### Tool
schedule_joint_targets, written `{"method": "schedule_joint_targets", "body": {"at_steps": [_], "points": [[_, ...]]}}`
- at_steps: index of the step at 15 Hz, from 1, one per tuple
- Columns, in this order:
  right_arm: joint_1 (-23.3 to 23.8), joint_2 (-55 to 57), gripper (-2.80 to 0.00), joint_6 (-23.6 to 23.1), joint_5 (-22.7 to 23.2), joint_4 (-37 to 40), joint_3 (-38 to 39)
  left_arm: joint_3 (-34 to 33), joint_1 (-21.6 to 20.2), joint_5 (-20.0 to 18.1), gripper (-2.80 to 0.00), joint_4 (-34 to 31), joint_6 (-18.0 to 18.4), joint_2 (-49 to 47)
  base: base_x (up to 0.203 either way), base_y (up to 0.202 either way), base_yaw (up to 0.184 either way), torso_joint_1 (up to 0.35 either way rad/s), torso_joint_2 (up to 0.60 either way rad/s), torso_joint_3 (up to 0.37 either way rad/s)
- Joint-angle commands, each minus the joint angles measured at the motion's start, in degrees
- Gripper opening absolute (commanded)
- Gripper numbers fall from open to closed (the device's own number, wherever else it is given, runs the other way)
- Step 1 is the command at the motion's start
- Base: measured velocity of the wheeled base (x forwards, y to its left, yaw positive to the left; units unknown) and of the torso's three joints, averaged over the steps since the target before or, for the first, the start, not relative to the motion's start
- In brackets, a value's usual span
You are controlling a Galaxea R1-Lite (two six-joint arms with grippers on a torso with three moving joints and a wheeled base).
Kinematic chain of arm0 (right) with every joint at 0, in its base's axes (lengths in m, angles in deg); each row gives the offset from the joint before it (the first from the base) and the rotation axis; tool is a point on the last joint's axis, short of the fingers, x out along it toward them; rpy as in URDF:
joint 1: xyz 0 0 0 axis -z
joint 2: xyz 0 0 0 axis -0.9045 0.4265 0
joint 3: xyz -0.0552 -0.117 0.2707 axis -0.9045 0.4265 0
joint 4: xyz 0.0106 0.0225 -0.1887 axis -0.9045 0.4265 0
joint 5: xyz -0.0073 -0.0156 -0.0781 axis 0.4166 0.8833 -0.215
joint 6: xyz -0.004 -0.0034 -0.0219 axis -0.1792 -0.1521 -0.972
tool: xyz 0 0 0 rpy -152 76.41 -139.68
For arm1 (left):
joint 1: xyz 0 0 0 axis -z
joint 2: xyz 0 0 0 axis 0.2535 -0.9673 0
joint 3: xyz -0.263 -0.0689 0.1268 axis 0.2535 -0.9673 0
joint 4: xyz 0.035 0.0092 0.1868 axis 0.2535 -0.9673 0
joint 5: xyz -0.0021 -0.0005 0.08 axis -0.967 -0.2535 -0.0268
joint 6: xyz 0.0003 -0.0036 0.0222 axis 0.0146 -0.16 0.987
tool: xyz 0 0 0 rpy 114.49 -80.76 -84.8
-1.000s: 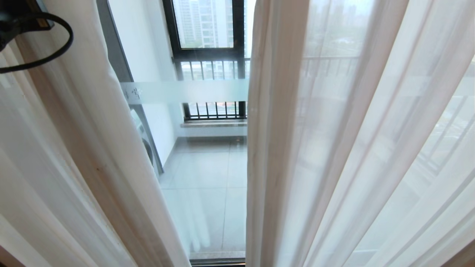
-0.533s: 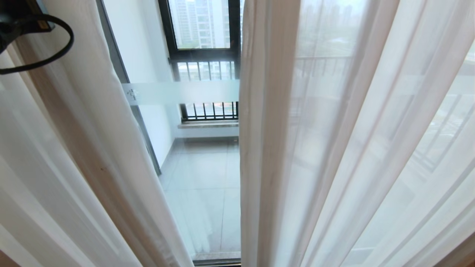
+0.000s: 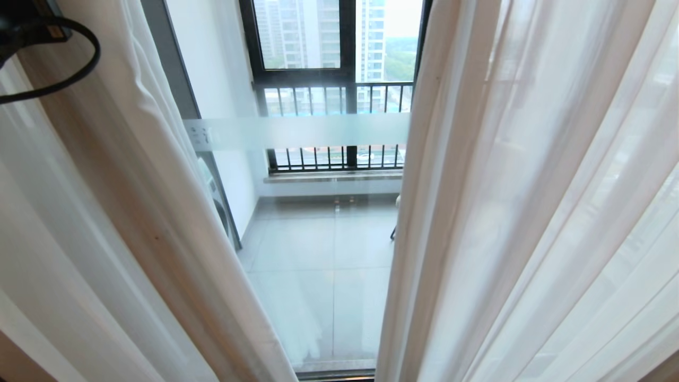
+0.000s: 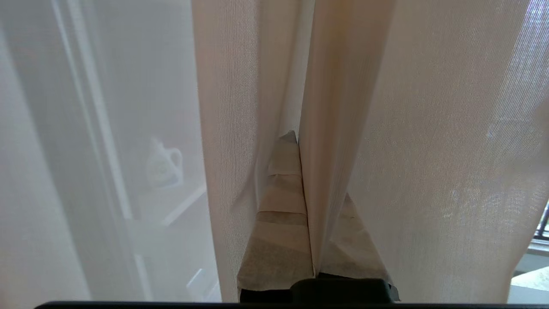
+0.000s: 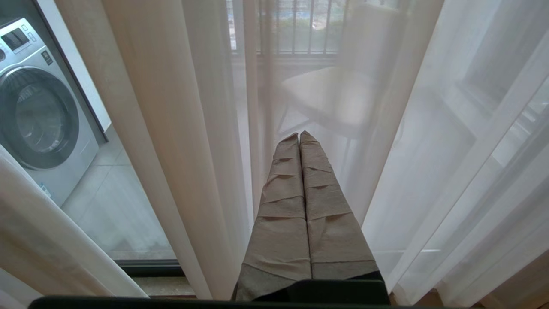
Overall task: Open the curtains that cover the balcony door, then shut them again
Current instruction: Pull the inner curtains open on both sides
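Observation:
The curtains hang parted in the head view: a sheer white panel on the left (image 3: 106,212) and another on the right (image 3: 530,212). Between them shows the glass of the balcony door (image 3: 318,265), with its frosted band (image 3: 302,130) and dark frame (image 3: 170,63). My left gripper (image 4: 305,180) is shut on a fold of the left sheer curtain (image 4: 326,107), pinched between its taped fingers (image 4: 281,206). My right gripper (image 5: 299,135) is shut on nothing, pointing at the right sheer panel (image 5: 429,150) low down.
A washing machine (image 5: 38,116) stands on the balcony at the left, behind the glass. A pale chair (image 5: 339,94) shows through the sheer fabric. A black-framed window with railing bars (image 3: 339,90) closes the far side. The door's floor track (image 3: 334,375) runs below.
The whole head view has shifted a little. The gap between the two curtain panels is wider, with the right panel's edge further right and more of the window showing.

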Motion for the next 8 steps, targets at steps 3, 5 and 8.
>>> {"method": "schedule_joint_targets", "body": {"at_steps": [3,5,8], "points": [[-0.02,-0.01,-2.80,0.00,0.06,-0.05,0.00,0.03,-2.07,0.12,-2.80,0.09,-0.02,0.15,0.000,0.190,0.004,0.002,0.01,0.001],[-0.02,-0.01,-2.80,-0.01,0.06,-0.04,0.00,0.01,-3.90,0.00,-2.80,0.01,0.04,0.41,0.000,0.190,0.000,0.003,0.00,0.003],[-0.02,-0.01,-2.80,-0.05,0.06,0.04,0.00,0.01,-6.64,-0.10,-2.80,-0.13,0.05,0.98,0.000,0.192,0.002,0.007,0.00,0.003]]}}
